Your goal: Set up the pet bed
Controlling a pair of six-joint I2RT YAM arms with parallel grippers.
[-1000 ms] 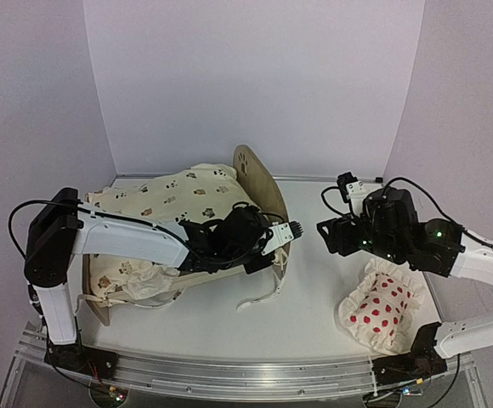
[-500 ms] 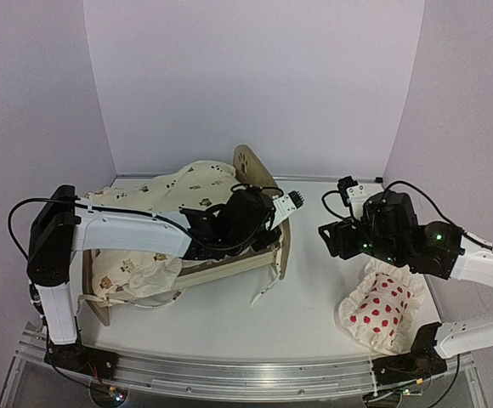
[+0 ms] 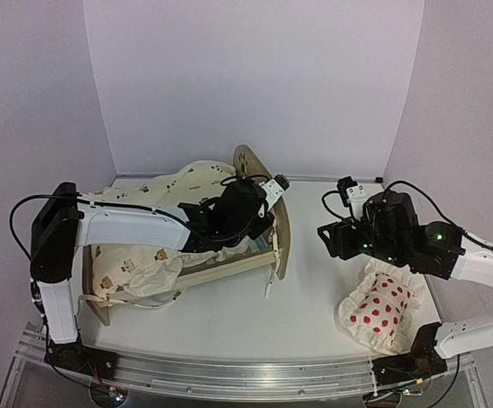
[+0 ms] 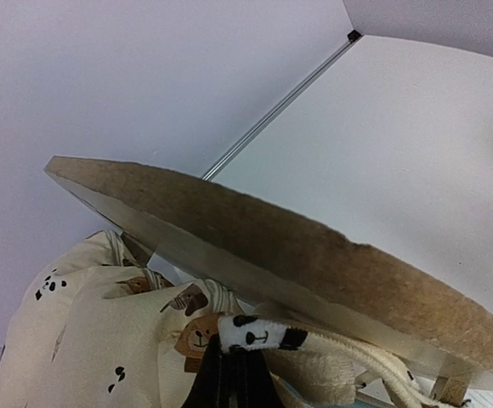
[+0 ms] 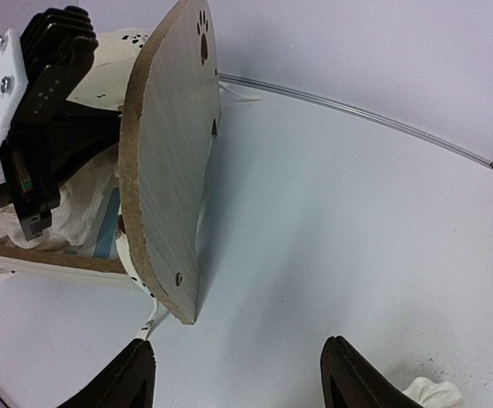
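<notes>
My left claw (image 4: 234,378) is pinched shut on a panda-print edge of the cream cushion (image 3: 132,272), tucked right under the right-hand end board of the pet bed (image 3: 229,267). The bed sits left of centre on the surface (image 3: 314,297). Its long axis runs left to right, with the right end angled slightly toward the far side. My right claw (image 5: 246,378) hangs wide and empty just right of that end board, whose flat face is turned toward it. So the left arm is on the bed, and the right arm is nearer the red-dotted pillow (image 3: 382,310) at near right.

The frame is pale plywood with rounded boards, paw-print cutouts and a rough, fibrous cut edge. The cushion is limp and bunched, heaped over the far rail and the left end, with thin ties dangling. I expect it to fold rather than slide, so any pull should follow the bed's length. The pillow looks puffy, with a frilled rim.
</notes>
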